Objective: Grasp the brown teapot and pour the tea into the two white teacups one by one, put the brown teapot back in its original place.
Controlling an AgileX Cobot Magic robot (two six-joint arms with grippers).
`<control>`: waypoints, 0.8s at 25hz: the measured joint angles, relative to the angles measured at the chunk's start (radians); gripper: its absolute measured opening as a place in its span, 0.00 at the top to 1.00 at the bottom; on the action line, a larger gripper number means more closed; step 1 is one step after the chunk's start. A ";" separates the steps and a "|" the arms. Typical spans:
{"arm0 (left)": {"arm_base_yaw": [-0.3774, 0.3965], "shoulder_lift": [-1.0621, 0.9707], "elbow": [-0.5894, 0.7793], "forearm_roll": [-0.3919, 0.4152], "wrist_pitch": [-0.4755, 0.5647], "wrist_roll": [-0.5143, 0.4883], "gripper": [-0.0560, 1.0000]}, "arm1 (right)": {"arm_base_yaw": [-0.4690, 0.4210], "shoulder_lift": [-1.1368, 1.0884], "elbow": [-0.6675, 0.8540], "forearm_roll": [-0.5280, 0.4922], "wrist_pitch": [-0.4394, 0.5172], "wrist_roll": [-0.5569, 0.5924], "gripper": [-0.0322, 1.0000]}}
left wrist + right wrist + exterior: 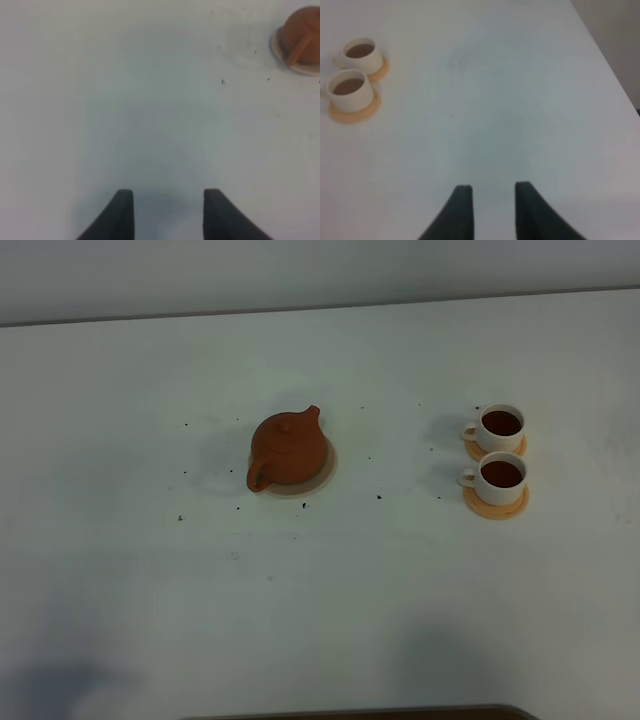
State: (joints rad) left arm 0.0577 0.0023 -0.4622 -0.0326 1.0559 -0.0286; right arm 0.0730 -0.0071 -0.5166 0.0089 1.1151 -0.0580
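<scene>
Left hand (168, 212): both dark fingers (120, 215) are in its wrist view, spread apart with bare white counter (150, 110) showing through the gap; nothing is held and neither finger touches any object. Right hand (489, 210): its dark fingers (460, 212) are likewise spread, with only counter surface between them, nothing gripped. Neither hand appears in the exterior high view. Outward from the left hand, well apart from it, the brown teapot (302, 34) sits partly cut off at the frame edge of the left wrist view, its loop handle facing the camera. In the exterior high view the brown teapot (286, 448) stands upright with its lid on, resting on the pale beige disc (322, 476), which shows as a rim around the pot's base; the spout points toward the far right, the handle toward the near left. Outward from the right hand, well apart from it, the two white teacups show in the right wrist view: the nearer cup (349, 90) and the farther cup (361, 54), each on an orange saucer (355, 114). In the exterior high view the farther cup (499, 427) and the nearer cup (500, 478) stand just beside one another, well to the right of the teapot, handles pointing left. Both hold dark brown liquid. Small dark specks (379, 497) are scattered on the counter between teapot and cups.
</scene>
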 joint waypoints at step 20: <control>0.000 -0.006 0.000 0.000 0.000 0.000 0.60 | 0.000 0.000 0.000 0.000 0.000 0.000 0.74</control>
State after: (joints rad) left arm 0.0577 -0.0035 -0.4619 -0.0326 1.0559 -0.0286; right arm 0.0730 -0.0071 -0.5166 0.0089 1.1151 -0.0580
